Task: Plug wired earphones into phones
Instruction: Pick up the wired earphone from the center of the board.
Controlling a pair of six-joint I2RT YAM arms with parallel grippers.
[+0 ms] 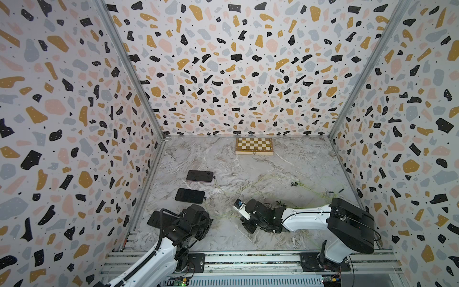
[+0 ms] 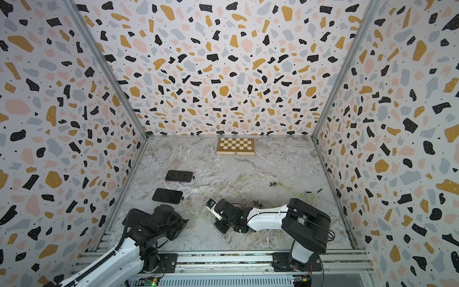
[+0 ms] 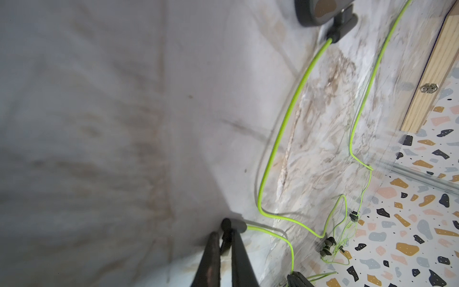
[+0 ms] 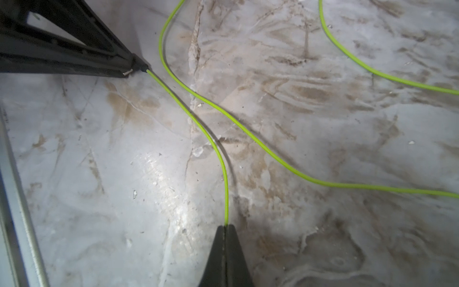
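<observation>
My left gripper is shut on the black plug of pale yellow-green wired earphones, low over the table. Its cable runs a short way to my right gripper, which is shut on it. In both top views the two grippers face each other at the table's front. Two black phones lie at the left, each with a plug in its right end. A third phone shows partly under my left arm. Black earbuds lie nearby.
Loose cables spread over the marble table's middle and right, with earbuds and two free plug ends. A wooden chequered box stands at the back wall. Patterned walls close in three sides; a metal rail runs along the front.
</observation>
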